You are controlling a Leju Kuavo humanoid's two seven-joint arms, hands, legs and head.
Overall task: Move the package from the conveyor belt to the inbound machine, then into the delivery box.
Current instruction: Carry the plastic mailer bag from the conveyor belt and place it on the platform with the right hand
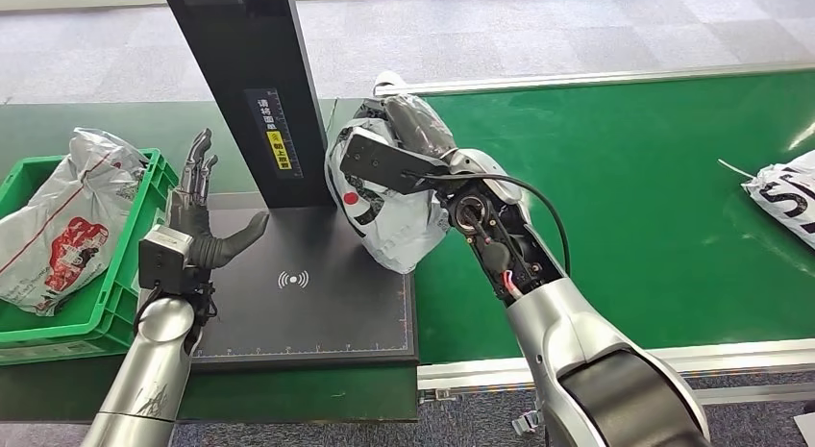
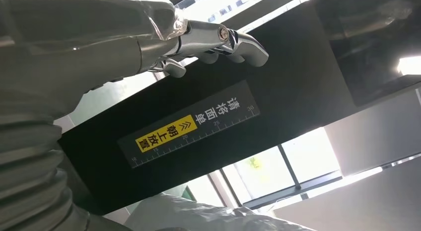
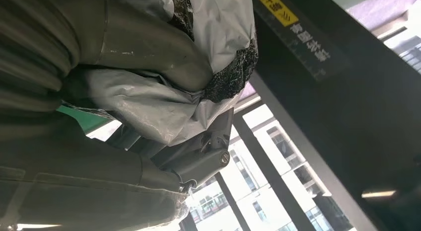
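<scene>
Over scanner platform (image 1: pixel 308 312) | right hand (image 1: pixel 408 130) holds package (image 1: pixel 399 221) | left hand (image 1: pixel 197 202) spread

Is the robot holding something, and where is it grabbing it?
Yes. Its right hand grips a grey plastic package by its bunched-up top, at the edge of the black scanner plate. Its left hand holds nothing.

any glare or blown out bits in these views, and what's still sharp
Head view: evenly lit and sharp, slight sheen on the green conveyor belt. Left wrist view: bright windows wash out, the yellow label stays readable. Right wrist view: backlit, the grey package looks dim and soft.
</scene>
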